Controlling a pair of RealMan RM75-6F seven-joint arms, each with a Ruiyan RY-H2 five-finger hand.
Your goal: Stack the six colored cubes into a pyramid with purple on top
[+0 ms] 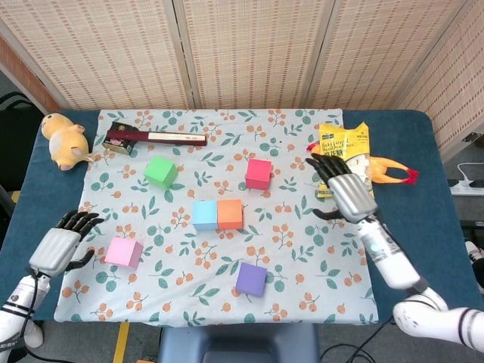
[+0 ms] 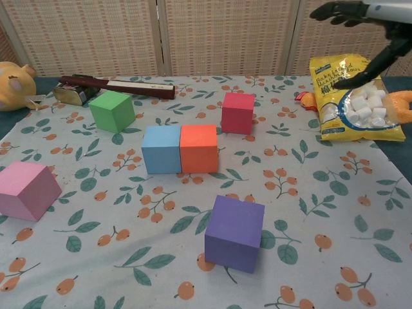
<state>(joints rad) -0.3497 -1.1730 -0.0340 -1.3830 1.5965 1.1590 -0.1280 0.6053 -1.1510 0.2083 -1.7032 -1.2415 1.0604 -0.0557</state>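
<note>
Right hand is up over the marshmallow bag, fingers spread, holding nothing. Left hand is open too, just beside the pink cube. Blue cube and orange cube sit touching mid-table; purple cube sits alone near the front edge.

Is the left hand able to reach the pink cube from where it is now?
Probably yes. The left hand is open just beside the pink cube, at its left, and nothing lies between them. The other cubes stand further right.
</note>
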